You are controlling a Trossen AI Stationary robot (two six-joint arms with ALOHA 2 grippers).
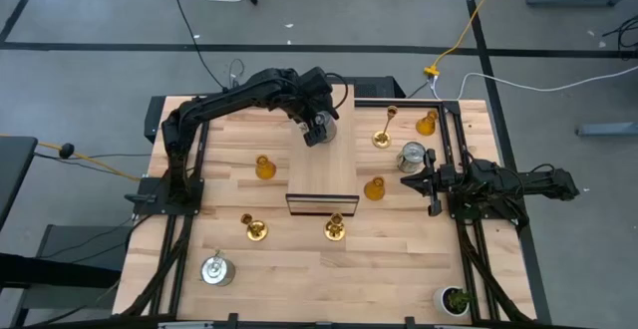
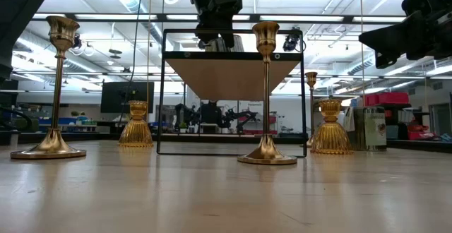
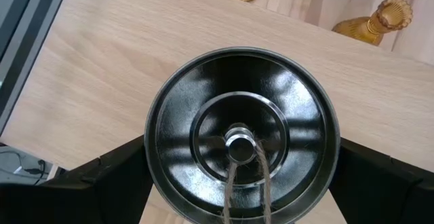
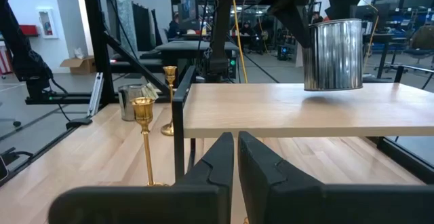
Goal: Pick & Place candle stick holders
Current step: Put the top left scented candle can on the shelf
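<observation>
My left gripper (image 1: 319,130) is over the raised wooden platform (image 1: 322,174) at the table's middle, shut on a silver can (image 3: 241,136) whose lidded top faces the wrist camera. In the right wrist view the can (image 4: 332,54) is upright just over the platform's top; I cannot tell whether its bottom touches. My right gripper (image 1: 429,182) rests shut at the table's right side, level and touching nothing. Gold candlesticks (image 1: 254,228) (image 1: 335,229) (image 1: 383,135), amber holders (image 1: 264,166) (image 1: 375,188) (image 1: 427,123) and two more silver cans (image 1: 216,270) (image 1: 411,157) stand on their bases on the table. My left gripper pinches the silver can by its round wall near the rim (image 3: 150,149), one finger (image 3: 112,180) on each outer side. The fingers come from above, slanting down. The can is upright between them, lidded top up, at the platform's far end.
The platform is a wooden board on a black frame (image 2: 233,92), open underneath. A small green potted plant (image 1: 456,300) stands at the near right corner. Black rails (image 1: 451,140) run along the table's right side. Bare wood lies on the platform's near half.
</observation>
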